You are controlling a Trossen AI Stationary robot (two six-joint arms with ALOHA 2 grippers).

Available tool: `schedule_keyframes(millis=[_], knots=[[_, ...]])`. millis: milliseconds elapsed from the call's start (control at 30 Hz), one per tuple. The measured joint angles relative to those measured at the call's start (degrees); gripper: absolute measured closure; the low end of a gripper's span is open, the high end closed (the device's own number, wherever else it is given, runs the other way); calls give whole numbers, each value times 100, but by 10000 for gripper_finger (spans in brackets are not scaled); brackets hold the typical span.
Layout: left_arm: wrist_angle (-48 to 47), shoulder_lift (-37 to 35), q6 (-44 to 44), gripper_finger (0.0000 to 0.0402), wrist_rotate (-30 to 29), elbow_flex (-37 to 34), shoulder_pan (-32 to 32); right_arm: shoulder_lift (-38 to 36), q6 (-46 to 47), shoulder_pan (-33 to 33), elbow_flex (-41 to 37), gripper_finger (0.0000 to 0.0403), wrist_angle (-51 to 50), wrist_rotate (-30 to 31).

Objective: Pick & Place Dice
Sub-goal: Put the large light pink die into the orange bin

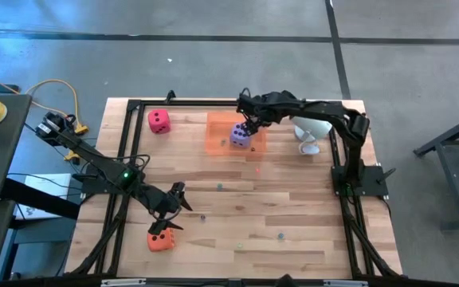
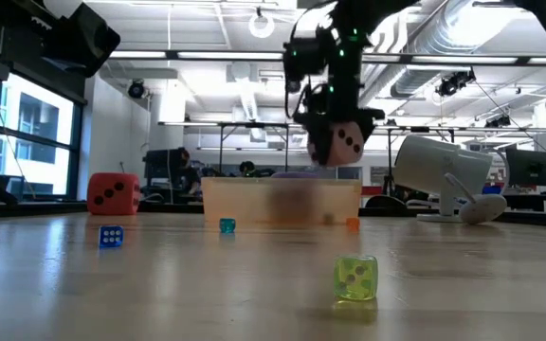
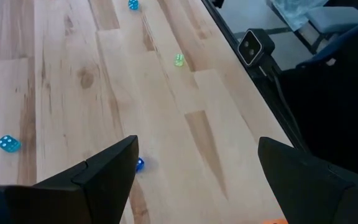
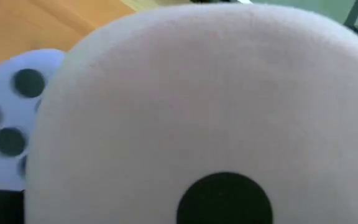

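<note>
Your right gripper (image 1: 249,126) hung above the translucent orange tray (image 1: 217,135) at the far middle of the bench (image 1: 293,207), with its fingers clamped on the light pink die (image 2: 337,142). In the low view that die was clear of the tray, held in the air just above its rim, a face with three dark pips turned toward the camera. In the right wrist view the pink die (image 4: 204,112) filled nearly the whole picture, and the purple die (image 4: 11,118) showed beyond one edge of it. From above, the purple die (image 1: 240,137) sat inside the tray, directly under your right gripper.

Your left gripper (image 1: 168,209) was near the front left part of the bench, its fingers (image 3: 98,180) spread wide with nothing between them. The orange die (image 1: 161,240) lay on the bench just in front of that gripper, close to the front edge, and I could not tell whether the fingers touched it. The red-magenta die (image 1: 159,121) rested at the far left of the bench, just beside the tray's left side and apart from it.

Several small translucent dice were scattered on the wood, among them a green one (image 2: 355,278) and a blue one (image 2: 111,236). A white desk lamp (image 1: 310,134) lay to the right of the tray.
</note>
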Motion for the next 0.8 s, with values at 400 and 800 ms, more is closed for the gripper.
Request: schedule_keyframes(millis=[400,800], knots=[[92,0,-61,78,-2,0,3,-18,-430,-143,-655,44,1413,-695],[107,0,122,78,-32,0,26,-5,-727,-74,-665,47,1782,-847]])
